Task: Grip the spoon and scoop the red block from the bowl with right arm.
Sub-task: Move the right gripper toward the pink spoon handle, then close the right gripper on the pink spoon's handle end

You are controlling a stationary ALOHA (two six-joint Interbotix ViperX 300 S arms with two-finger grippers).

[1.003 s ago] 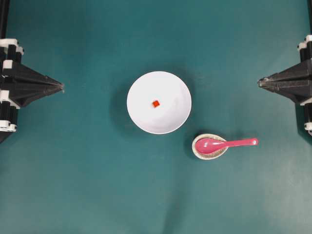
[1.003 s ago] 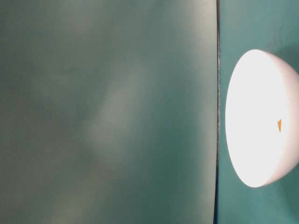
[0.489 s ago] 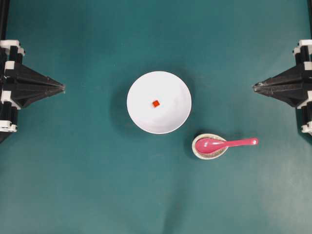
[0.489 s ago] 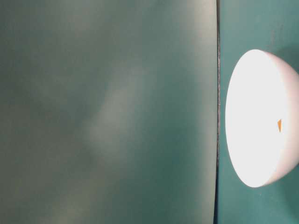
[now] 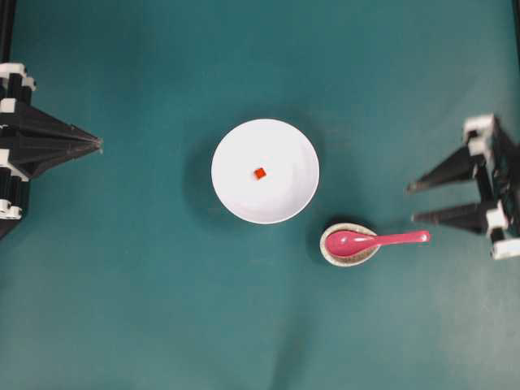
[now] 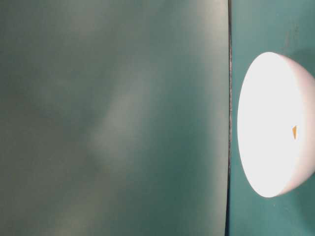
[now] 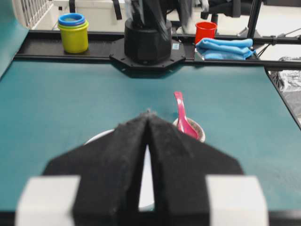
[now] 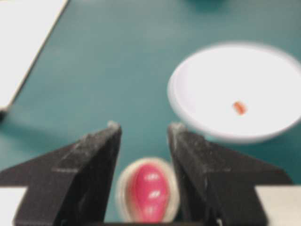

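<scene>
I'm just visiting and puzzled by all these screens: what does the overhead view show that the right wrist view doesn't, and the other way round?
Only the overhead view shows the left gripper, shut, and the spoon's whole handle, lying toward the right gripper. Only the right wrist view looks out between the right gripper's open fingers, lined up on the spoon's scoop. Both show the white bowl holding the red block, and the spoon resting in the small speckled dish.
</scene>
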